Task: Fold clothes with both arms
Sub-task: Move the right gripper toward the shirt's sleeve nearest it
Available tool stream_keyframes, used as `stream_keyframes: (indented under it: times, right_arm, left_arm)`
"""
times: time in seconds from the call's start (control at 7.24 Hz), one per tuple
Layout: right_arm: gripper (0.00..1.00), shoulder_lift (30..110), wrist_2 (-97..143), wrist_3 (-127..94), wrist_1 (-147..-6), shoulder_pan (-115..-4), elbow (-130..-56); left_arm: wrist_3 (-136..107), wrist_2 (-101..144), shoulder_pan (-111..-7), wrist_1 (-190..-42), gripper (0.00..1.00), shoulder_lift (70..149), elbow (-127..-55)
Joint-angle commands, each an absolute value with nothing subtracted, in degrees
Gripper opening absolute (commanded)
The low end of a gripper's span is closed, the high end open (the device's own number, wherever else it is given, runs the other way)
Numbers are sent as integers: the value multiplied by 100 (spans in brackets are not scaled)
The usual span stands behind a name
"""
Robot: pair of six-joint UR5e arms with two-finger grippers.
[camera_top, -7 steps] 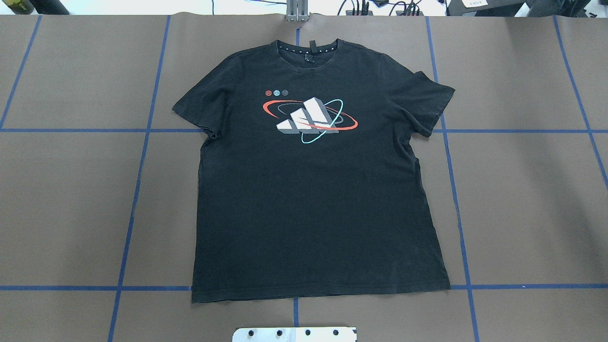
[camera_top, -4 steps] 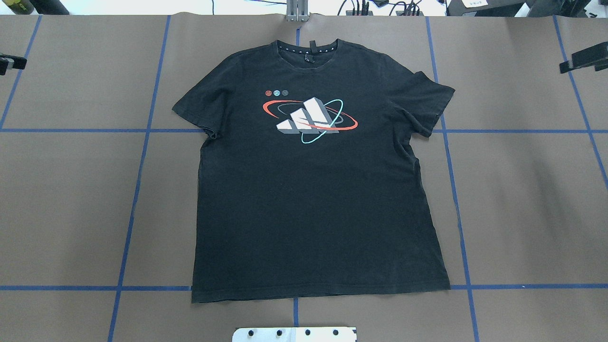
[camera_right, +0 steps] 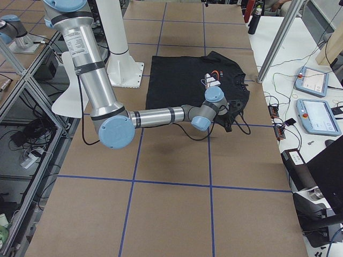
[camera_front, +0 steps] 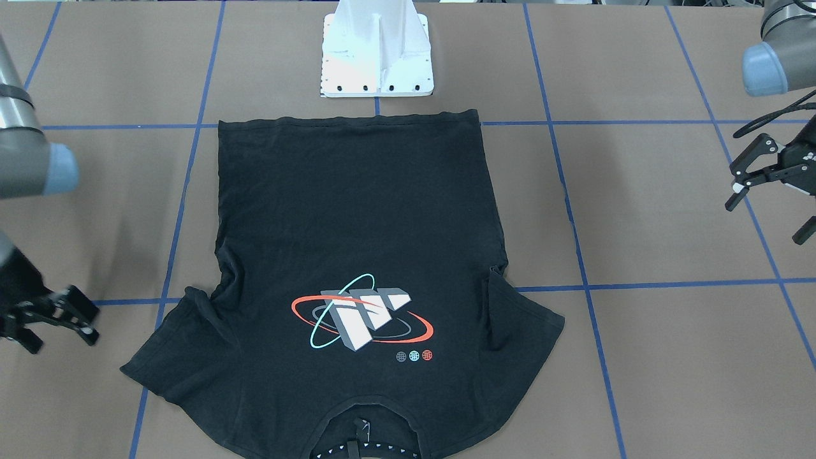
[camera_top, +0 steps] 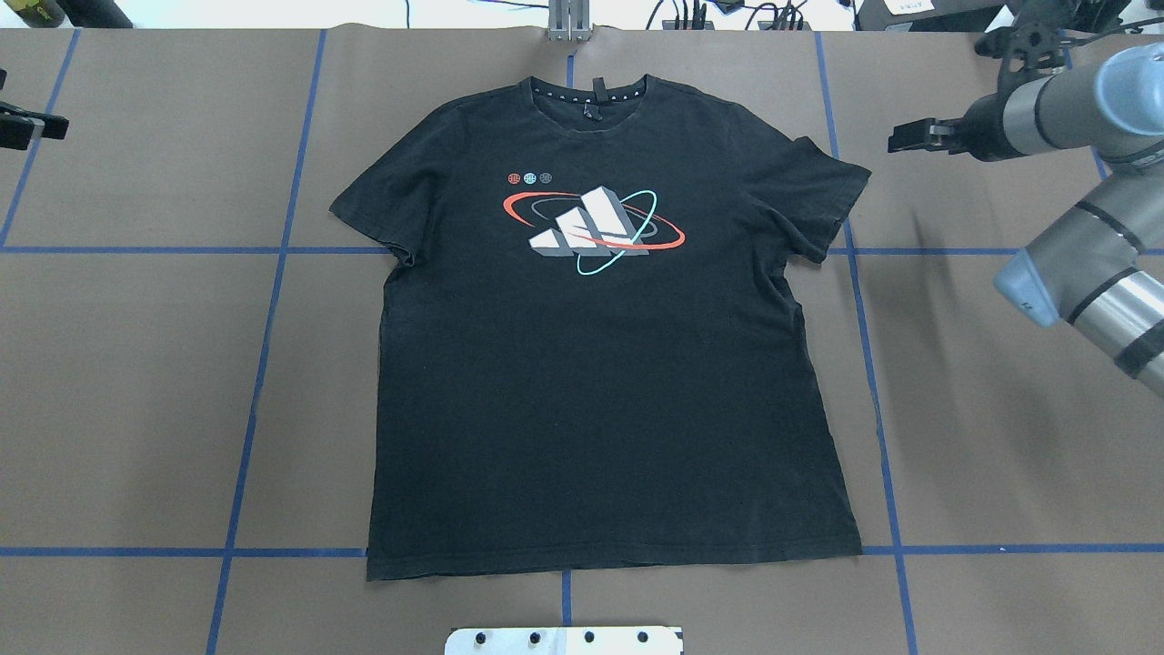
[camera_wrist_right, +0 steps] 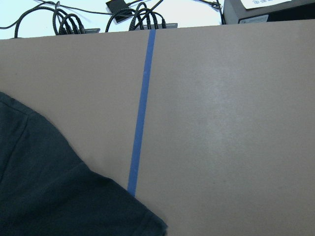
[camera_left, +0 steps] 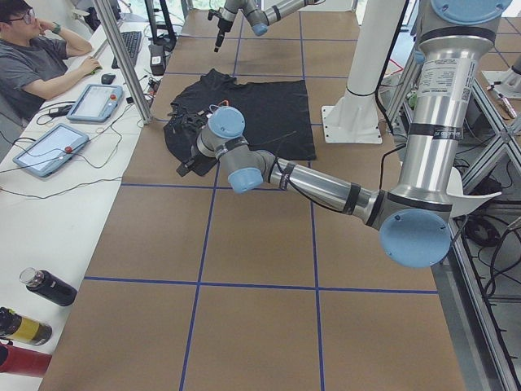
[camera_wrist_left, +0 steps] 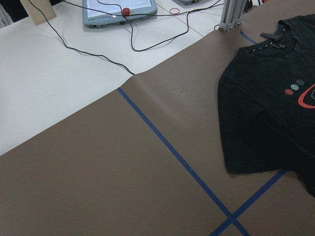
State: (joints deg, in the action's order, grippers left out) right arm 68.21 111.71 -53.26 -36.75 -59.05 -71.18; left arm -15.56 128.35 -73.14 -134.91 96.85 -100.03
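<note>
One T-shirt (camera_top: 600, 391), two arms (camera_front: 25, 166) (camera_front: 768, 60) (a pincer (camera_front: 60, 322) (camera_front: 762, 220) apiece), one pedestal (camera_front: 376, 57).

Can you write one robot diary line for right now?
shirt: flat, picture up, unfolded | left gripper: open, off shirt | right gripper: open, off shirt | folding: not started

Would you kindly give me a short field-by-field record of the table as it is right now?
T-shirt: black, spread flat, graphic up, collar on the far side from the robot
Folds: none yet
Left claw: open, empty, well out from the left sleeve
Right claw: open, empty, close to the right sleeve, not touching
Table: brown cover with blue tape grid
</note>
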Motion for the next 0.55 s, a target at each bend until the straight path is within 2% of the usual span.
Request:
stream_keyframes:
  times: [0.0,0.14,0.41]
  right_arm:
    - [86,6574,10995,-5476,-3296,-5722,-6610]
    - [77,6574,10978,-5441,-3296,-5617,-6540]
    - [66,6548,10636,-5406,-3305,-5406,-6391]
  left_arm:
    - [-1556,12832,-7260,-13483,100,9686,-9993]
    - [-1556,12832,-7251,-13491,100,9686,-9984]
    - [-1547,12823,-7233,-13491,100,9773,-9888]
